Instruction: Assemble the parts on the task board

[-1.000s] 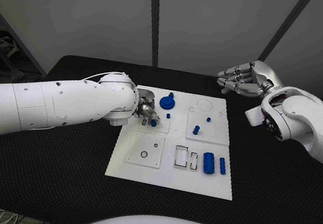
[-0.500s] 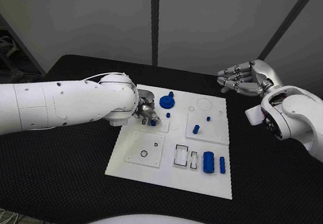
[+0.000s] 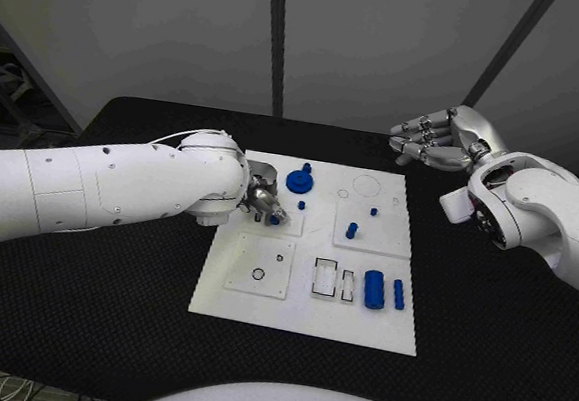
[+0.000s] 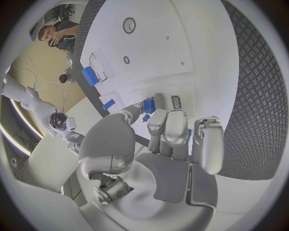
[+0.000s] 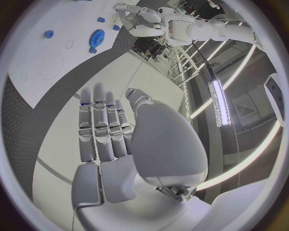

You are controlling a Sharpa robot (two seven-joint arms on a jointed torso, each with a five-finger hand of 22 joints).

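left hand (image 3: 263,203), at the left part of the task board (image 3: 305,319) on the black tabletop (image 3: 99,315), pinches a small blue part (image 3: 276,218) in its fingertips. right hand (image 3: 441,139) raised beyond the board's far right corner, fingers loosely curled, holding nothing.

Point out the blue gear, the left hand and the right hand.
blue gear (image 3: 299,184), head view, on its round toothed face.
left hand (image 3: 263,201), head view, on the fingers over the board.
right hand (image 3: 436,140), head view, on the curled fingers.

Black table (image 3: 103,285), white task board (image 3: 306,314) lying flat at its middle
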